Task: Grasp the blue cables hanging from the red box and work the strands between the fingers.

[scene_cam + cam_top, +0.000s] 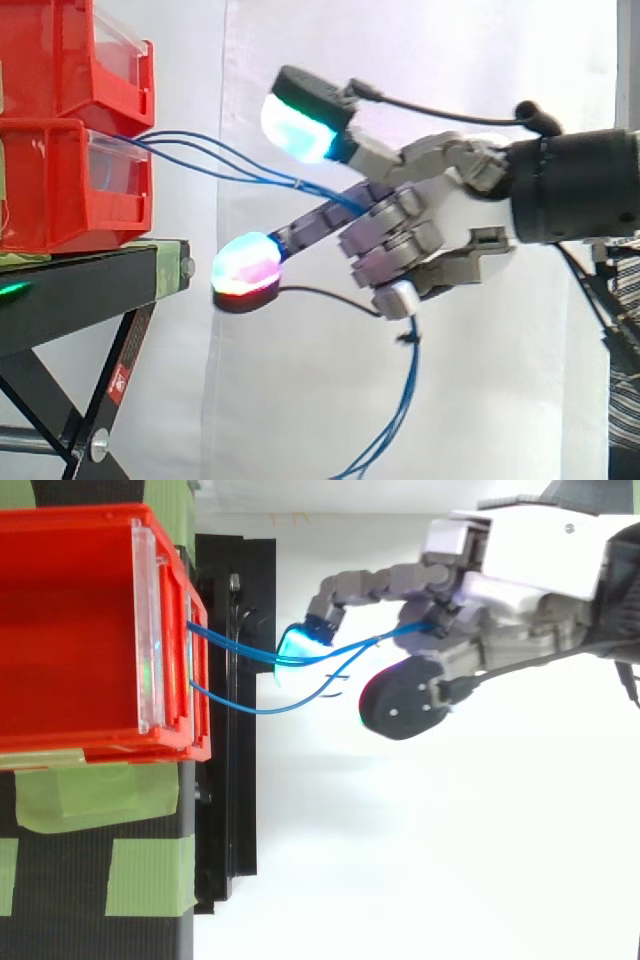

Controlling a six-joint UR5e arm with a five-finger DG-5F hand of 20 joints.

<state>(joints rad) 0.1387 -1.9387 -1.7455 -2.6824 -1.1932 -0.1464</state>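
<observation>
Blue cables (296, 184) from red box (60, 190) run pinched inside curled robot hand (450, 215).

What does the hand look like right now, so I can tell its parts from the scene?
The hand has grey, blocky segmented fingers on a white palm shell, joined to a black cylindrical wrist. Its fingertips are thick rounded pads with black backs: the upper glows cyan-white edged green, the lower white, magenta and blue.
</observation>
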